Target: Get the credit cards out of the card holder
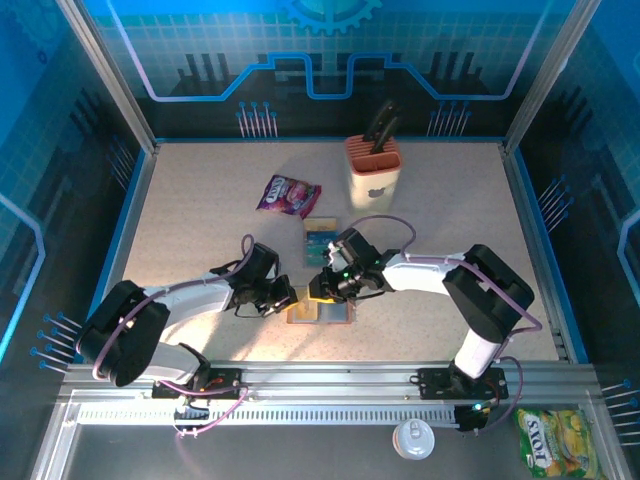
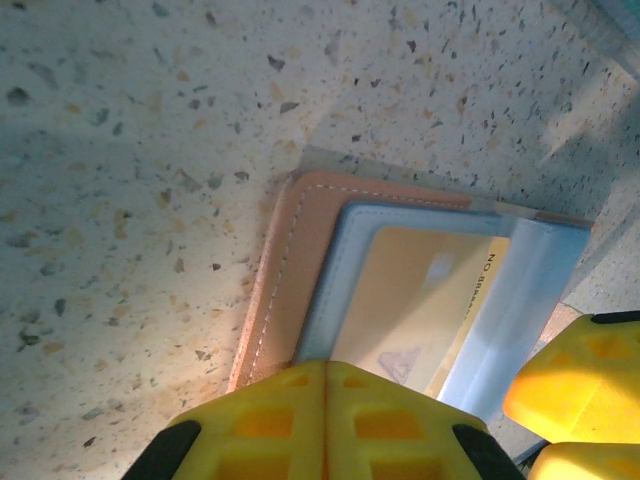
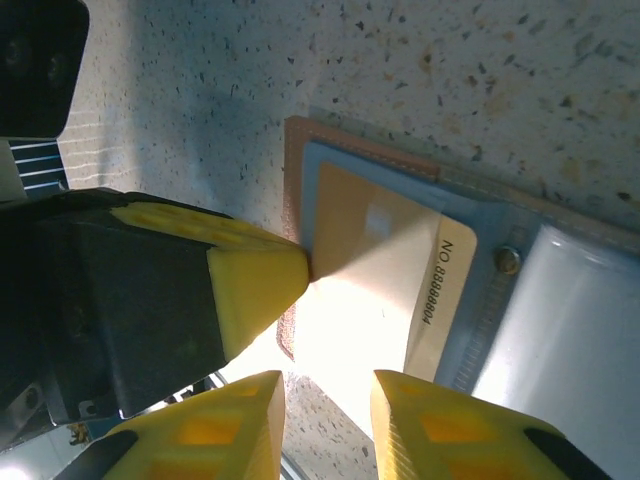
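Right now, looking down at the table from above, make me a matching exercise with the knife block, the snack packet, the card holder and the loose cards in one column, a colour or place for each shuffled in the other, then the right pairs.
Column one
1. knife block
2. snack packet
3. card holder
4. loose cards

Column two
A. lying open, nearest the front edge of the table
B. purple, left of the knife block
C. beige with an orange top, farthest back
D. teal and blue, flat, just beyond the card holder

Pairs: 1-C, 2-B, 3-A, 4-D
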Controlling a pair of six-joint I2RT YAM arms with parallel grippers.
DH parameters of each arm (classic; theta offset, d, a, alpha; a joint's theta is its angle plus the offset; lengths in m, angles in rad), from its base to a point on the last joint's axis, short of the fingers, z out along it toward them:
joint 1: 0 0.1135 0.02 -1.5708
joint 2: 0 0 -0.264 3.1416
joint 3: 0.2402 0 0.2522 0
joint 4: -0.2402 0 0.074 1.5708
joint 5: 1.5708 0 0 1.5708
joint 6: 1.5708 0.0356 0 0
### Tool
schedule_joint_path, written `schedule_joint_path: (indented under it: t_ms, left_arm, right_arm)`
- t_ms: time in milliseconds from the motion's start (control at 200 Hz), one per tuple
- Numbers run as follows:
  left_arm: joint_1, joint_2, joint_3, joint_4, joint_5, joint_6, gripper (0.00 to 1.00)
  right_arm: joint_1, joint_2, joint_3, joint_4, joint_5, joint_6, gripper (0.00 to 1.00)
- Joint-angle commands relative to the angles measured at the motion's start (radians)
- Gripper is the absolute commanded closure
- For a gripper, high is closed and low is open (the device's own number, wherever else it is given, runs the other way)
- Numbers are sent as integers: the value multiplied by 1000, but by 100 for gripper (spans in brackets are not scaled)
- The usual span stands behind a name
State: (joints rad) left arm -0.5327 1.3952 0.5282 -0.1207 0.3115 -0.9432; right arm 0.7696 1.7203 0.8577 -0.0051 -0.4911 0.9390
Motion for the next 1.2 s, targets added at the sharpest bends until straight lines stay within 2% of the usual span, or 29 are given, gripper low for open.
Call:
schedule_joint_path:
  t_ms: [0, 265, 650, 1196]
  left_arm:
    - [7, 11, -22, -10, 10, -4, 92]
    - [11, -2, -25, -28, 5, -4, 92]
    - [15, -16, -31, -33, 0, -6, 92]
    - [15, -68, -20, -37, 5, -5, 89]
  right_arm:
    - [19, 35, 17, 16, -33, 5, 70]
    - [20, 73, 17, 3, -39, 9, 70]
    - [22, 47, 76, -146, 42, -61, 71]
    - [23, 4, 78, -147, 46, -58, 70]
